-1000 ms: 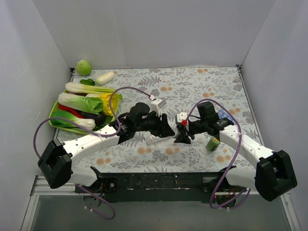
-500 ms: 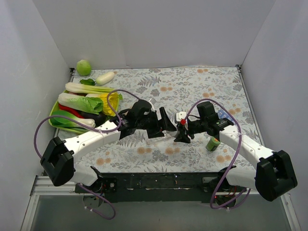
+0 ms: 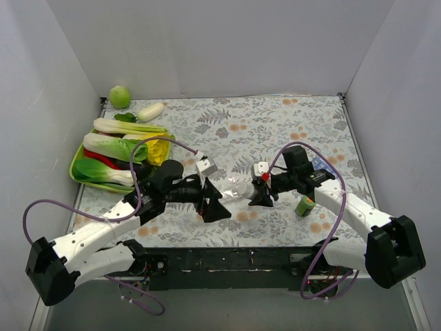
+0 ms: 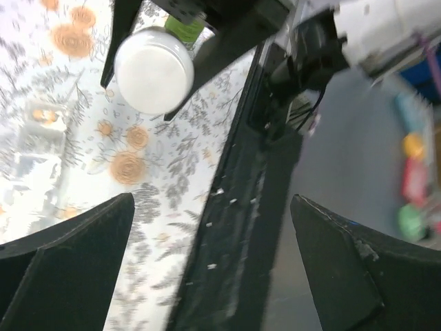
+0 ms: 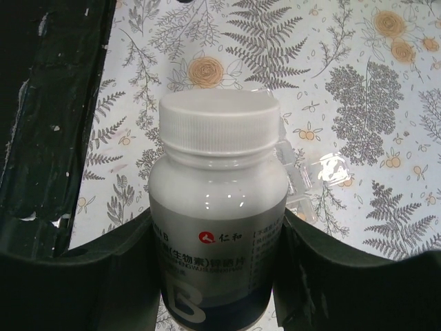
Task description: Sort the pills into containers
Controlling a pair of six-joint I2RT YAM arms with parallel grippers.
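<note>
A white pill bottle (image 5: 215,207) with its white cap (image 4: 153,69) on lies level above the table, and my right gripper (image 5: 217,276) is shut on its body. In the top view the bottle (image 3: 241,189) points left from the right gripper (image 3: 260,190). My left gripper (image 3: 210,201) stands wide open, a little to the left of the cap, with nothing between its fingers (image 4: 62,255). The clear container strip (image 5: 298,181) lies on the table under and beyond the bottle, and shows again as the clear strip (image 4: 40,131) in the left wrist view. No pills show.
A small green bottle (image 3: 304,205) stands by the right forearm, with a blue item (image 3: 317,163) behind the right wrist. A green tray (image 3: 74,164) of vegetables fills the left side, with a green ball (image 3: 120,96) and a white vegetable (image 3: 150,112) at the back left. Walls enclose three sides.
My left gripper was shut at the bottle's cap end. It has opened wide and drawn back left and toward the near edge. The right gripper and bottle have stayed put.
</note>
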